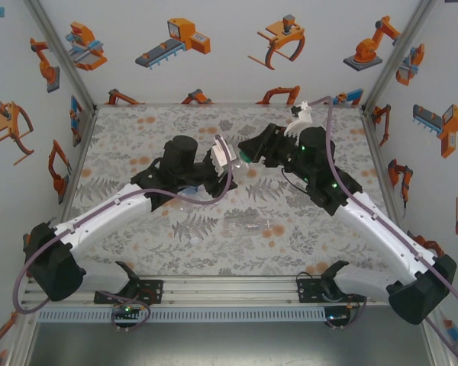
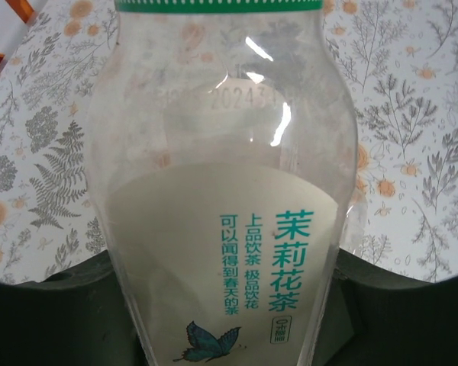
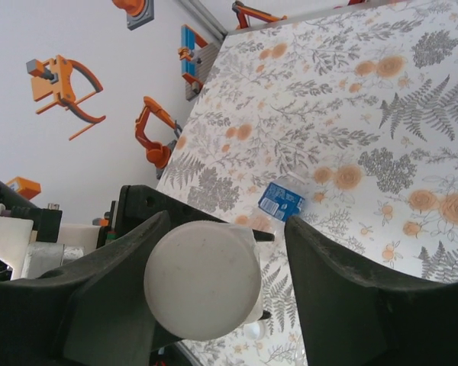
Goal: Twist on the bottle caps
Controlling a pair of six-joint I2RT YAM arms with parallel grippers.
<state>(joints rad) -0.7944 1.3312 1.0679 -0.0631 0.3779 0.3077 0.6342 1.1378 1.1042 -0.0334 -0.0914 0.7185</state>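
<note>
1. Round white cap [image 3: 202, 278] is seen end-on, closest to the right wrist lens, between the dark fingers [image 3: 99, 305] of the right gripper [image 3: 226, 229].
2. Right jaws are parted: one finger appears laid against the cap, and a strip of mat [image 3: 366, 114] is seen before the other.
3. Cap is seated on the bottle with the green-white label [image 2: 221, 191], which is held off the mat; a green band [image 2: 217, 4] is seen at its mouth end.
4. Bottle body is clamped by the left gripper [image 2: 221, 263], jaws closed on it, a finger at each side.
5. Blue-labelled bottle [image 3: 281, 200] is laid on the mat, well apart from the right gripper; clear unlabelled bottle [image 1: 248, 223] is laid on its side nearer the arm bases.
6. Surface is covered by grey fern print with orange flowers; white walls [image 1: 214, 69] are dotted with orange robot drawings [image 1: 175, 38]; a metal rail [image 1: 229, 288] is run along the near edge.
</note>
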